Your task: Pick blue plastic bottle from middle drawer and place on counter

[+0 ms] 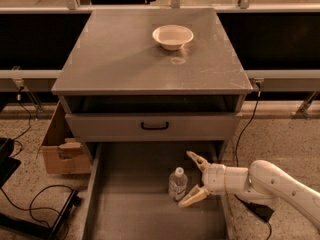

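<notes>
The blue plastic bottle [177, 183], small and clear with a white cap, stands upright on the floor of the open middle drawer [130, 204]. My gripper [192, 180] is open just right of the bottle, one finger above and one below at bottle height, reaching in from the right on a white arm. The fingers are close to the bottle but not closed on it. The counter [125, 54] is the grey cabinet top above.
A white bowl [172, 36] sits on the counter toward the back. A closed drawer front with a black handle [154, 126] is above the open drawer. A cardboard box [62, 149] and cables lie on the floor to the left.
</notes>
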You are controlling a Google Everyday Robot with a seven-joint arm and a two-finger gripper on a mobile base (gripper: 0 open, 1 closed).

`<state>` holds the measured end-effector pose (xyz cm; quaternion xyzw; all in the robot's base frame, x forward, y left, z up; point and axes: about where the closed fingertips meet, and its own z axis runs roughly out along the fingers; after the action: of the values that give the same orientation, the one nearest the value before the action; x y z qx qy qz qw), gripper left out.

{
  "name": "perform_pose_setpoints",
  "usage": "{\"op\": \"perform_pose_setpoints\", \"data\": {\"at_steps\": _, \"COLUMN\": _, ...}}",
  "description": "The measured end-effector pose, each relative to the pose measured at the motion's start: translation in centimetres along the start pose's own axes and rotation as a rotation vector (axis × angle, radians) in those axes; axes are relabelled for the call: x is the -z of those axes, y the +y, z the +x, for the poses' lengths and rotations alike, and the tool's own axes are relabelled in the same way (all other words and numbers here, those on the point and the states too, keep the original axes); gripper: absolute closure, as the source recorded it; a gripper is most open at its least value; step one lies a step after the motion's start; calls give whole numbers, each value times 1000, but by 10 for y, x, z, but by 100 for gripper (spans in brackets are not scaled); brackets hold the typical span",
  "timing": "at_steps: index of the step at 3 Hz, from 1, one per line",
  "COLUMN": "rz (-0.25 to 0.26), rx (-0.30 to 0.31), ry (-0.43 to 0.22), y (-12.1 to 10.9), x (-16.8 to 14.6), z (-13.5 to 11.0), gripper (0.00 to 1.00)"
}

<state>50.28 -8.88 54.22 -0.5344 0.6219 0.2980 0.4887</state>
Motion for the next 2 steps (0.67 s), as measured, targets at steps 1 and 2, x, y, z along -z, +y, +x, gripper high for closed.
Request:
{"op": "perform_pose_setpoints", "data": {"at_steps": 1, "rz": -32, "rx": -17, "ry": -21, "y": -3, "x": -24, "z": 21, "gripper": 0}}
{"op": "perform_pose_setpoints", "data": {"at_steps": 2, "rz": -64, "rx": -40, "ry": -41, "y": -1, "x": -48, "z": 37, "gripper": 0}}
